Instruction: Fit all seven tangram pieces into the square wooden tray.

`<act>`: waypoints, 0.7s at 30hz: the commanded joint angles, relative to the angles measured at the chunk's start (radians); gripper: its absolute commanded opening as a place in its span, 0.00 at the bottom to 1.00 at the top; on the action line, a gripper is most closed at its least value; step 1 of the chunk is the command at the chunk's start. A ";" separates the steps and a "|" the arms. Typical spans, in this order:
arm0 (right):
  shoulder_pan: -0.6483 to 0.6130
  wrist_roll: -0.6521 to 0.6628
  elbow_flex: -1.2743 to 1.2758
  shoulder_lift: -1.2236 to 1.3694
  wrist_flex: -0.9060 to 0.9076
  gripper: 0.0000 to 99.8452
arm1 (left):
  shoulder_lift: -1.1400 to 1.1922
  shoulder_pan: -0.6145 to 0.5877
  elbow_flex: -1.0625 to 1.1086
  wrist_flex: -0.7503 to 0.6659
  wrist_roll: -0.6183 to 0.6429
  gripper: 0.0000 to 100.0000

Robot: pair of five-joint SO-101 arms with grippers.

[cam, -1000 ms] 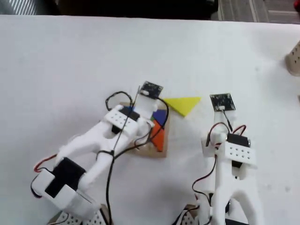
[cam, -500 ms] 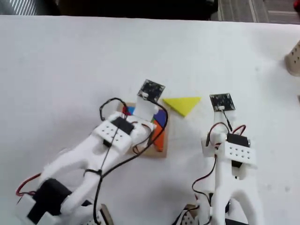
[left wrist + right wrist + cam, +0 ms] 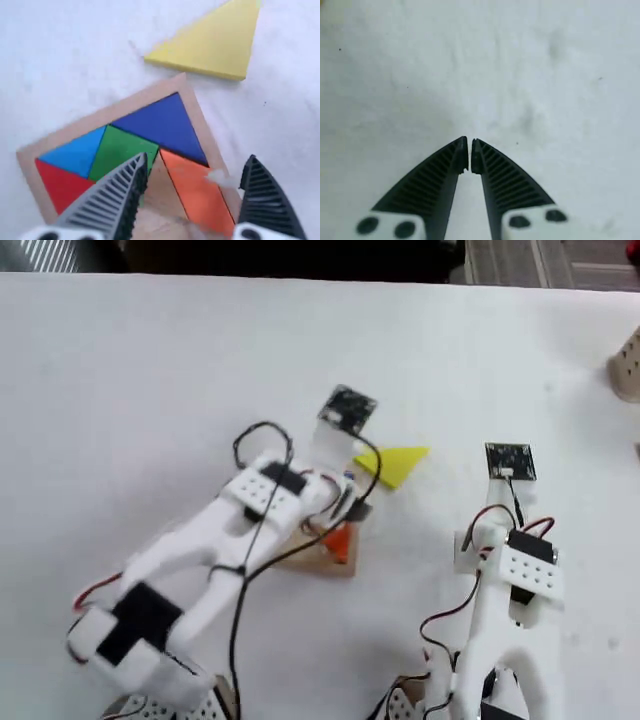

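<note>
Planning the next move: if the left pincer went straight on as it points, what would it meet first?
Likely the orange piece in the tray, beside the blue piece; depth is unclear.

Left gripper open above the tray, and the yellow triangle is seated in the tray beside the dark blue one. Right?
No: the yellow triangle lies on the table outside the wooden tray, beyond its corner, as the left wrist view shows. The left gripper is open above the tray.

White worktop (image 3: 150, 360) carrying a square wooden tray (image 3: 100, 117) and, near one tray corner but apart from it, a flat yellow triangular piece (image 3: 397, 462).
</note>
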 commanded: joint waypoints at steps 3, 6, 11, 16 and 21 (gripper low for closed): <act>0.015 -0.011 0.012 -0.018 -0.045 0.02 | 0.291 0.025 -0.494 0.118 -0.304 0.28; 0.015 -0.009 0.017 -0.018 -0.062 0.02 | 0.404 0.061 -0.655 0.187 -0.376 0.28; 0.015 0.017 0.018 -0.018 -0.062 0.02 | 0.544 0.099 -0.856 0.262 -0.442 0.28; 0.015 0.028 0.018 -0.018 -0.061 0.02 | 0.673 0.074 -1.010 0.221 -0.365 0.28; 0.015 0.028 0.018 -0.018 -0.061 0.02 | 0.806 0.058 -1.212 0.176 -0.137 0.28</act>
